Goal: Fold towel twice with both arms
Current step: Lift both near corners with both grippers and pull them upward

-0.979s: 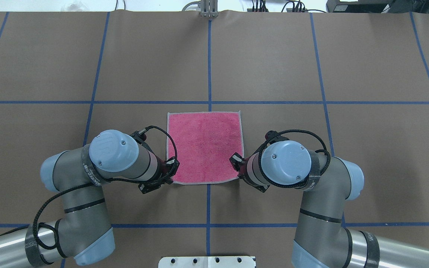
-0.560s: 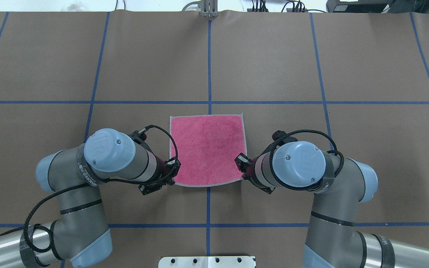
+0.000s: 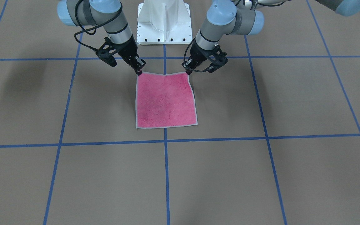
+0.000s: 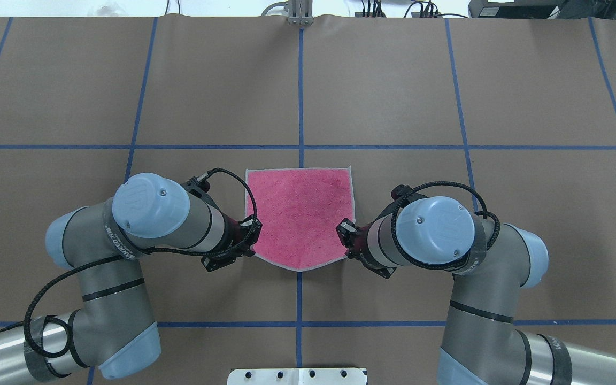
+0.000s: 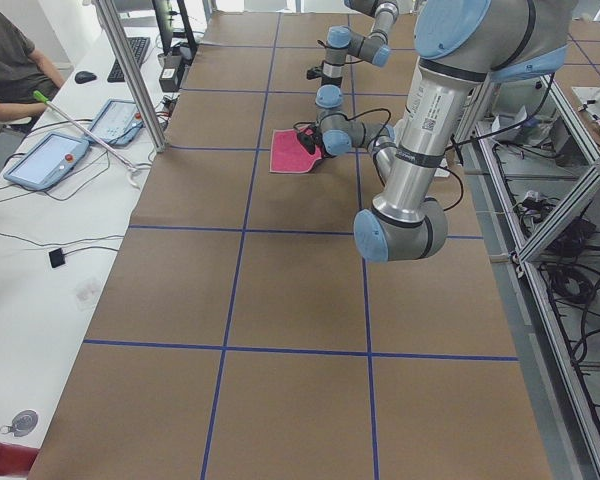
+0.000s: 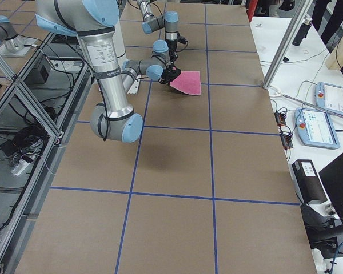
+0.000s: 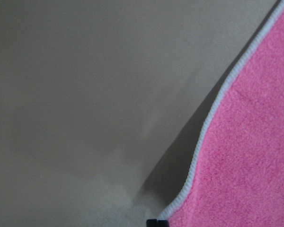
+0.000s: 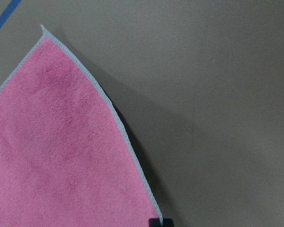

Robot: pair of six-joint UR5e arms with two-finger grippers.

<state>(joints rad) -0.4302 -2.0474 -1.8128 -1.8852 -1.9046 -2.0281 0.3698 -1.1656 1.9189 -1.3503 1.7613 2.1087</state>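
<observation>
Both arms [image 4: 150,211] [image 4: 436,230] higher, towel [image 4: 300,214] corners in jaws.

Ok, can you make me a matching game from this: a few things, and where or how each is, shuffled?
1 pink terry towel
2 left black gripper
3 right black gripper
4 white pedestal base

a stands apart from the towel
b pinches corner on front-facing view's right
c one edge lifted, sagging
d pinches corner on front-facing view's left

Pairs: 1c, 2b, 3d, 4a.
</observation>
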